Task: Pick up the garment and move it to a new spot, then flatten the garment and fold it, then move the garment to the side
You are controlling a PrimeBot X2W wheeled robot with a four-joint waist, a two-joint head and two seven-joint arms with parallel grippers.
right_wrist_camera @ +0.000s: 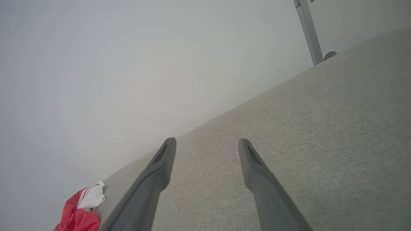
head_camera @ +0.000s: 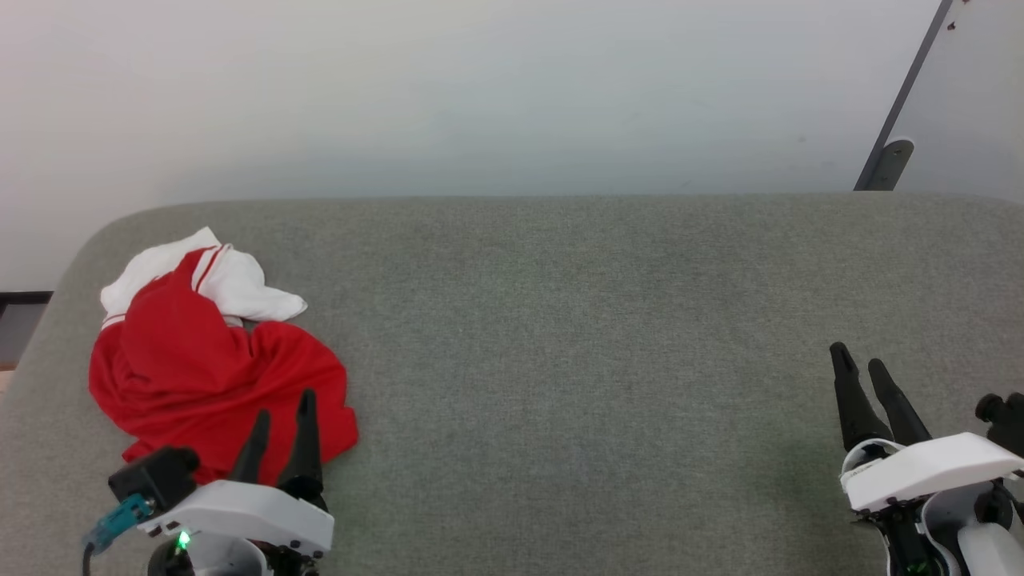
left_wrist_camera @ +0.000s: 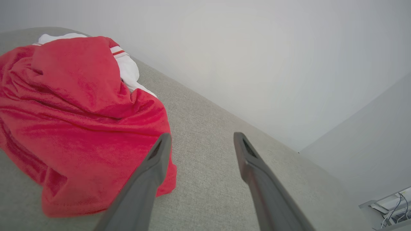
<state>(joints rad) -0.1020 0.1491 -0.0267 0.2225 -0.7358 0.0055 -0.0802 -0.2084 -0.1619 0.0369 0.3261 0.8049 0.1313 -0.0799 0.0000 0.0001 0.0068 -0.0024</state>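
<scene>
Crumpled red shirt (head_camera: 200,360) lies just ahead and left of the left gripper (head_camera: 284,404), spread wide, empty; right gripper (head_camera: 857,356), likewise spread and empty, is well apart.

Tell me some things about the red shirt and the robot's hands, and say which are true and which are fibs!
1. The garment lies crumpled in a heap on the grey surface. True.
2. The left gripper is shut on the garment. False: its jaws stand open by the garment's near edge, gripping nothing.
3. The right gripper is open and far from the garment. True.
4. The garment is folded flat in the middle of the surface. False: it is bunched up near the surface's left end.
</scene>
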